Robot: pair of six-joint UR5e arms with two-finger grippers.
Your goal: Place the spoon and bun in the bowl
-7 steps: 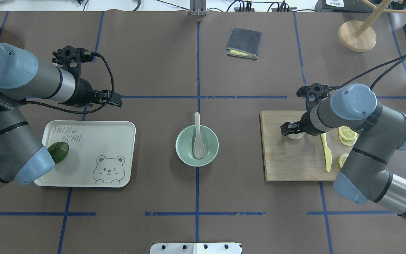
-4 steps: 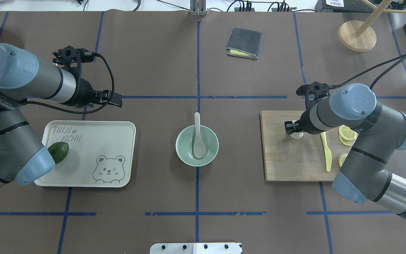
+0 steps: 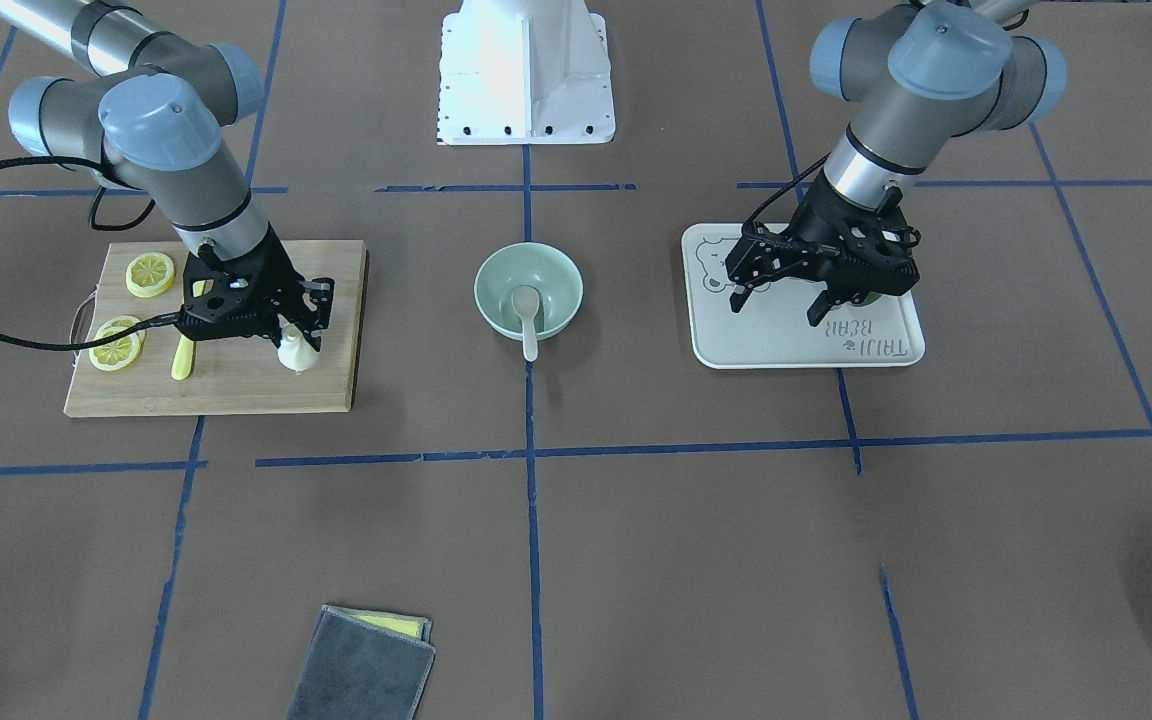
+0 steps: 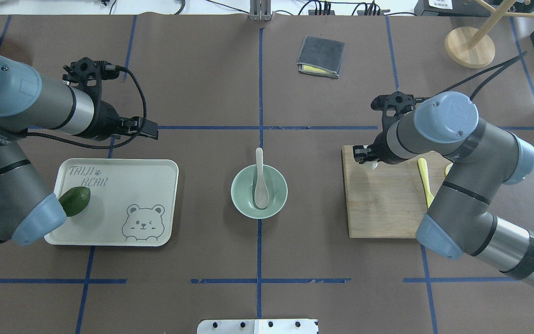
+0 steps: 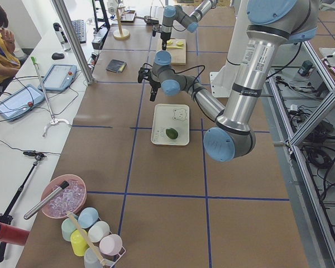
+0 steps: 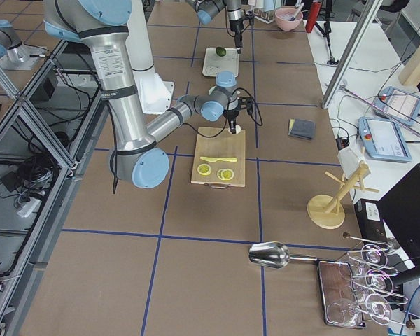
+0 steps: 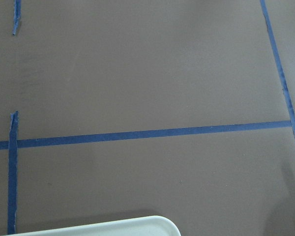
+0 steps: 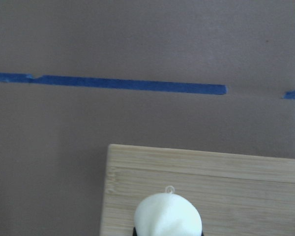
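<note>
From the wooden cutting board (image 4: 378,204) to the round pale mint-green bowl (image 4: 241,197), bare brown table (image 4: 313,185) lies open. The off-white plastic spoon (image 4: 260,185) fills the bowl's middle, handle overhanging the rim; there is room either side of it.

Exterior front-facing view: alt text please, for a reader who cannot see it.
The right gripper holds the bun over the cutting board at the view's left. The spoon already lies in the bowl at centre, its handle over the rim. The left gripper hangs open over the tray at the view's right.
</note>
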